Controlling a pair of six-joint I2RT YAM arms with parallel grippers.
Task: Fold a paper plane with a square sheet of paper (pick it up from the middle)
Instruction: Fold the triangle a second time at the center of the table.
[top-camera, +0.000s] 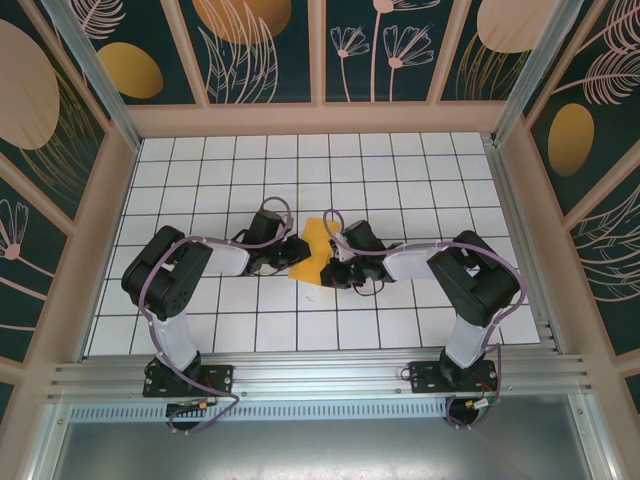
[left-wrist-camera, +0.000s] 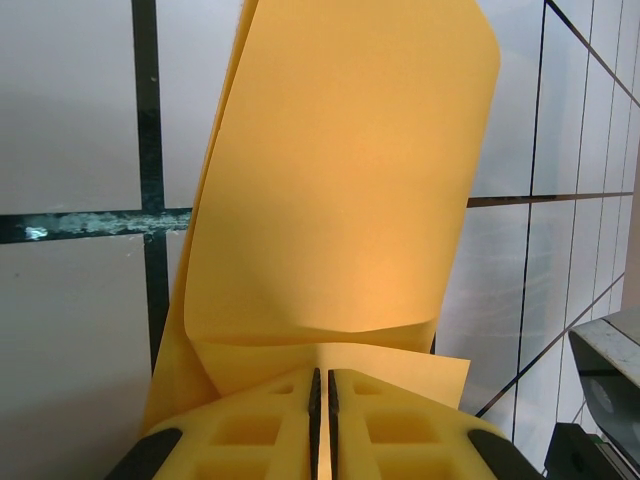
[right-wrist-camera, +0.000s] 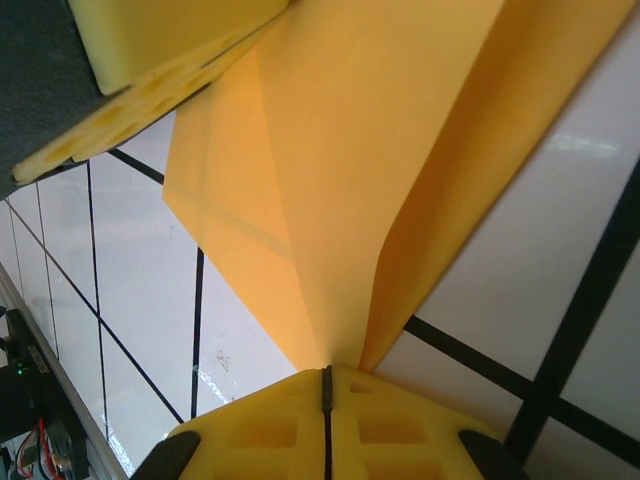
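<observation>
Top external: both arms are bent inward over the middle of the white tiled table (top-camera: 420, 170), wrists facing each other. The orange-yellow paper sheet (top-camera: 313, 250) sits between them as a folded shape with a blunt upper end. I can't tell from here whether it touches the tiles. The left gripper (top-camera: 293, 258) meets its left side, the right gripper (top-camera: 333, 268) its lower right side. Fingers are too small in this view to read the jaws.

Left wrist: the left gripper (left-wrist-camera: 321, 395) is clamped on the paper. Its two yellow fingers (left-wrist-camera: 250, 430) are pressed together, with just a thin dark seam between them. The paper sheet (left-wrist-camera: 340, 180) comes out of that seam and runs up and away from the camera, doubled over. The front layer bulges, and a second layer peeks out along the left edge and at lower right. There's a soft crease just above the fingertips. Table tiles (left-wrist-camera: 70, 100) are behind it. I see grey-black hardware (left-wrist-camera: 605, 400) in the lower right corner but can't say which part it is.

Right wrist: the right gripper (right-wrist-camera: 327, 400) is also clenched on the sheet, yellow fingers (right-wrist-camera: 260, 440) closed to a hairline. The paper sheet (right-wrist-camera: 380, 140) fans out from the pinch. A sharp ridge fold runs up from the fingertips, and a faint crease crosses the left panel. At upper left, the left gripper (right-wrist-camera: 225, 45) bites the far end of the same sheet. Table tiles (right-wrist-camera: 120, 250) are behind.
</observation>
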